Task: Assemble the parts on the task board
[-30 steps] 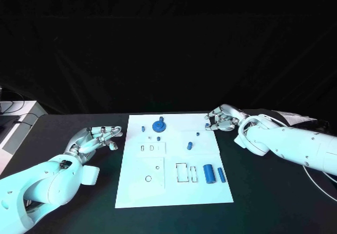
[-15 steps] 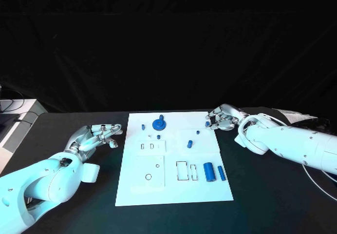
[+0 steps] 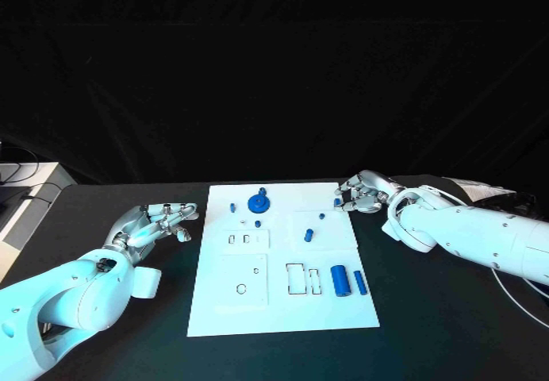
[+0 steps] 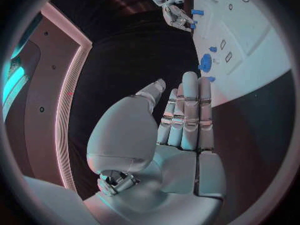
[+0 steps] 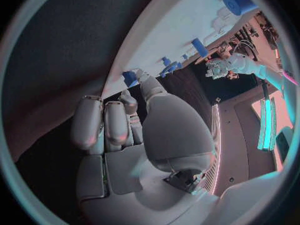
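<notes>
Several blue parts (image 3: 339,280) on board (image 3: 284,313), frame centre: two cylinders lower right, disc (image 3: 259,205) with knob at top, small pegs between. Likely light, rigid, smooth plastic; cylinders may roll, small pegs slip easily. Best pinch cylinder across middle, disc by knob. Right hand (image 3: 364,194) at board's upper right corner, fingers curled in, maybe pinching small blue piece, cannot tell. Left hand (image 3: 155,225) left of board above table, fingers straight, loosely together, holding nothing.
</notes>
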Motion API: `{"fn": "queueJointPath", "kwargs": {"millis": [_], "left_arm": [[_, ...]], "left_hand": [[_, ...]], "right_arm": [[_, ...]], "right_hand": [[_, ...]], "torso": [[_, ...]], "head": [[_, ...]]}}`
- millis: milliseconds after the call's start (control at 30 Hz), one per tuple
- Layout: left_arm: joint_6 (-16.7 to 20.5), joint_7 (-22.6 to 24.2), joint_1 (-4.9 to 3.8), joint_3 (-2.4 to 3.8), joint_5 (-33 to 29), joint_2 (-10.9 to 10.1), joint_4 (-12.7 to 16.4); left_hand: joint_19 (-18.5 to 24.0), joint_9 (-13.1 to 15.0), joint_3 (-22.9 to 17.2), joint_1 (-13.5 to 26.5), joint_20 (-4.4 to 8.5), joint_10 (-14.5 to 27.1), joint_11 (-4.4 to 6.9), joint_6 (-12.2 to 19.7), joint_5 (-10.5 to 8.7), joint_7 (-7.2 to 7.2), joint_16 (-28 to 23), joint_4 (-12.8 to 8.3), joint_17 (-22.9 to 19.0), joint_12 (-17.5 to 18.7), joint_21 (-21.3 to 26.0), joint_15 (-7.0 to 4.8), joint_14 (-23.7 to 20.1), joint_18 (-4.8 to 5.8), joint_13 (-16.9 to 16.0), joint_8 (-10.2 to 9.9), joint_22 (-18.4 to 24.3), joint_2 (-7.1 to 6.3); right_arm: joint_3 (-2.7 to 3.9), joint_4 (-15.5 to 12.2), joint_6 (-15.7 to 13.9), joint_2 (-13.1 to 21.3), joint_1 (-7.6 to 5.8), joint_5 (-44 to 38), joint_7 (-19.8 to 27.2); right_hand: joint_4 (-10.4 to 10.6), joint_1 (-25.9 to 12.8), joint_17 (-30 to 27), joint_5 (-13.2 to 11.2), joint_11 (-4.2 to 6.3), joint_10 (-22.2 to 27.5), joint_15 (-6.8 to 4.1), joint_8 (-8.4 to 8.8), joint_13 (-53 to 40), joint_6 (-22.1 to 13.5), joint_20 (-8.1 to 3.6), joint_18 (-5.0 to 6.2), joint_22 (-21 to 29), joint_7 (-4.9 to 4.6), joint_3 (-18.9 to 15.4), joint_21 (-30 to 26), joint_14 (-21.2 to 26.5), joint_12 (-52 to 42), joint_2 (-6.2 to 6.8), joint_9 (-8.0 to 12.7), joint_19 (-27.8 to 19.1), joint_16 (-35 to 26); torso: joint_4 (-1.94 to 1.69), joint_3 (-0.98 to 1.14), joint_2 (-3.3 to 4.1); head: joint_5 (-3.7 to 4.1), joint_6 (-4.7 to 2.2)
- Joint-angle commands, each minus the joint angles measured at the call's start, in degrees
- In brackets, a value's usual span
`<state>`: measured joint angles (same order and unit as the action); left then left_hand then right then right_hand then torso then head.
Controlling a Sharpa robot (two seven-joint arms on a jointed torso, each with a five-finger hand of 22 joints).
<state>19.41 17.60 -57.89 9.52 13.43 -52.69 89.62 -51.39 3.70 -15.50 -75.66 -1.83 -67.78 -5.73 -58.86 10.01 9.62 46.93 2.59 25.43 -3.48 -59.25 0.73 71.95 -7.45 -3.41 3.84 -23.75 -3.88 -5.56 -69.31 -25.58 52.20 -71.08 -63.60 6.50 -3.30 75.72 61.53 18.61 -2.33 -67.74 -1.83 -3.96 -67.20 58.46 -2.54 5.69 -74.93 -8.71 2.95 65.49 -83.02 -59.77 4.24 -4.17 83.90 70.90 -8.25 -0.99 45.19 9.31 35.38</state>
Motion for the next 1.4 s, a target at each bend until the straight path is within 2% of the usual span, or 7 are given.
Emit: {"fn": "queueJointPath", "kwargs": {"millis": [33, 100, 300, 533, 600, 933, 1400], "left_arm": [[-1.0, 0.6, 0.03, 0.08, 0.0, 0.1, 0.1], [-1.0, 0.6, 0.03, 0.08, 0.0, 0.1, 0.1], [-1.0, 0.6, 0.04, 0.09, 0.0, 0.1, 0.0], [-1.1, 0.6, 0.05, 0.11, 0.0, 0.1, 0.0], [-1.0, 0.6, 0.05, 0.11, 0.0, 0.1, 0.0], [-1.1, 0.6, 0.05, 0.12, 0.0, 0.2, -0.1], [-1.2, 0.6, 0.07, 0.12, 0.0, 0.2, -0.2]], "left_hand": [[0.2, 0.0, 0.0, 0.1, -0.04, 0.1, 0.05, 0.2, -0.32, -0.17, 0.2, -0.2, -0.1, 0.1, -0.2, 0.09, -0.4, -0.40, 0.0, -0.2, 0.0, 0.34], [0.2, 0.0, 0.0, 0.1, -0.04, 0.1, 0.05, 0.2, -0.32, -0.17, 0.2, -0.2, -0.1, 0.1, -0.2, 0.09, -0.4, -0.40, 0.0, -0.2, 0.0, 0.34], [0.2, 0.0, 0.0, 0.1, -0.04, 0.1, 0.05, 0.2, -0.32, -0.17, 0.2, -0.2, -0.1, 0.1, -0.2, 0.09, -0.4, -0.40, 0.0, -0.2, 0.0, 0.34], [0.3, 0.0, 0.1, 0.1, -0.07, 0.2, 0.01, 0.2, -0.32, -0.11, 0.2, -0.2, -0.1, 0.1, -0.2, 0.12, -0.4, -0.42, 0.0, -0.2, 0.1, 0.36], [0.3, 0.0, 0.1, 0.1, -0.07, 0.2, 0.01, 0.2, -0.32, -0.11, 0.2, -0.2, -0.1, 0.1, -0.2, 0.12, -0.4, -0.42, 0.0, -0.2, 0.1, 0.36], [0.3, 0.0, 0.1, 0.1, -0.07, 0.2, 0.01, 0.2, -0.32, -0.11, 0.2, -0.2, -0.1, 0.1, -0.2, 0.12, -0.4, -0.42, 0.0, -0.2, 0.1, 0.36], [0.3, 0.0, 0.1, 0.1, -0.07, 0.2, 0.01, 0.2, -0.32, -0.11, 0.2, -0.2, -0.1, 0.1, -0.2, 0.12, -0.4, -0.42, 0.0, -0.2, 0.1, 0.36]], "right_arm": [[-0.01, 0.1, 0.5, -0.2, 0.08, -0.5, 0.2], [-0.01, 0.2, 0.5, -0.3, 0.09, -0.5, 0.2], [-0.01, 0.5, 0.4, -0.6, 0.09, -0.4, 0.1], [0.00, 1.0, 0.3, -0.9, 0.08, -0.3, 0.1], [0.01, 1.2, 0.3, -0.9, 0.08, -0.3, 0.1], [0.06, 2.1, 0.3, -1.5, 0.05, -0.2, 0.0], [0.10, 3.1, 1.0, -2.1, 0.00, 0.2, -0.3]], "right_hand": [[0.0, 0.0, 0.1, -0.4, 0.11, -0.1, -0.20, 0.26, -0.1, 0.4, -0.19, -0.38, -9.1, 0.05, 0.2, 0.3, 0.2, -0.2, -0.66, 0.1, 3.2, -0.1], [-0.5, -0.3, 0.1, -0.5, 0.10, -0.1, -0.20, 0.28, -0.1, 0.3, -0.19, -0.39, -9.1, 0.03, 0.0, 0.3, 0.2, -0.2, -0.89, 0.1, 3.2, -0.1], [-0.5, -0.3, 0.1, -0.6, 0.09, -0.1, -0.19, 0.27, -0.2, 0.3, -0.19, -0.39, -9.1, 0.02, -0.1, 0.3, 0.2, -0.2, -0.88, 0.1, 3.2, -0.1], [-0.5, -0.4, 0.1, -0.7, 0.12, -0.2, -0.21, 0.27, -0.2, 0.4, -0.20, -0.37, -9.1, 0.03, 0.1, 0.2, 0.2, -0.3, -1.51, 0.1, 3.2, -0.1], [-0.6, -0.4, 0.2, -0.8, 0.12, -0.3, -0.22, 0.27, -0.3, 0.4, -0.21, -0.38, -9.1, 0.03, 0.2, 0.3, 0.2, -0.3, -1.78, 0.1, 3.2, 0.0], [-0.8, -0.5, 0.2, -0.9, 0.12, -0.2, -0.21, 0.28, -0.3, 0.4, -0.21, -0.37, -9.1, 0.03, 0.0, 0.2, 0.2, -0.3, -1.84, 0.1, 3.2, 0.0], [-1.0, -0.8, 0.2, -1.1, 0.08, -0.2, -0.19, 0.28, -0.4, 0.3, -0.19, -0.33, -9.0, 0.01, -0.4, 0.1, 0.2, -0.3, -1.59, 0.1, 3.2, 0.0]], "torso": [[-0.01, -0.07, 0.04], [-0.03, -0.09, 0.04], [-0.05, -0.10, 0.04], [-0.10, -0.14, 0.00], [-0.04, -0.07, 0.02], [0.02, 0.00, 0.01], [0.03, -0.03, 0.05]], "head": [[-0.12, -0.06], [-0.15, 0.00], [-0.12, 0.07], [0.11, 0.16], [0.03, 0.16], [-0.08, 0.20], [0.03, 0.25]]}}
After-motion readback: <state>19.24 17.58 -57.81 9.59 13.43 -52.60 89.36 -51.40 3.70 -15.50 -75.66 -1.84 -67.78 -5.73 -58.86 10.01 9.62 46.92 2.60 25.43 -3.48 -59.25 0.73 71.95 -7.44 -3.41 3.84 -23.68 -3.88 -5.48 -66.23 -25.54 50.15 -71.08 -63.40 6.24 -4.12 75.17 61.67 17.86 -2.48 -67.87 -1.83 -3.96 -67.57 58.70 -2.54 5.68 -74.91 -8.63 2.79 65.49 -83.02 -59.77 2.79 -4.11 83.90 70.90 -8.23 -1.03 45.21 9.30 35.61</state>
